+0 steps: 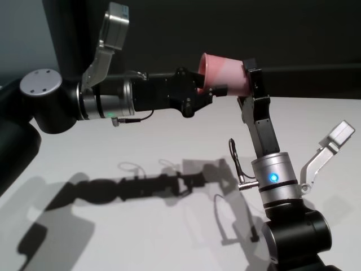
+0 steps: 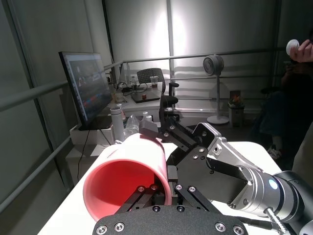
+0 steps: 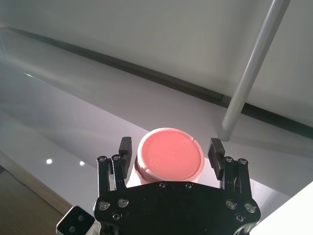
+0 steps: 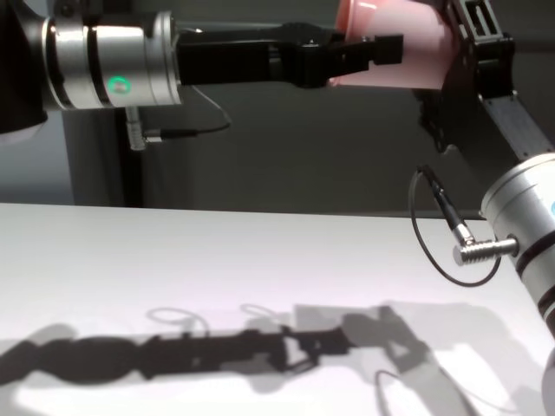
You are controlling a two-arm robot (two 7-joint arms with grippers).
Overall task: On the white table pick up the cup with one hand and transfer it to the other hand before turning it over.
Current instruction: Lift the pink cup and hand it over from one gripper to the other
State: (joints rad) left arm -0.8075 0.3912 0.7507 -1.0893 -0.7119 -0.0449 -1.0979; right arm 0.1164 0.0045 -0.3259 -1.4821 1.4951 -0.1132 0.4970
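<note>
While the pink plastic cup (image 1: 224,73) is held high above the white counter (image 1: 141,226), both grippers meet at it — this is the handover stage of the task.

Left gripper (image 1: 210,90): reaches in horizontally from the left arm. One finger lies across the cup's outer wall near the rim and, in the left wrist view, another part runs into the open mouth, so the fingers appear to pinch the wall at the rim.

Right gripper (image 3: 170,152): rises from the right arm and faces the cup's closed base. Its fingers (image 3: 125,146) flank the cup on either side of the narrow end. The right wrist view shows small gaps between the pads and the cup, so the fingers appear spread rather than clamped.

Progress, as a judgement: pickup is complete and the cup is clear of the counter. Transfer is in hand — which gripper bears the load cannot be fully confirmed. Turning the cup over is not yet done.
</note>
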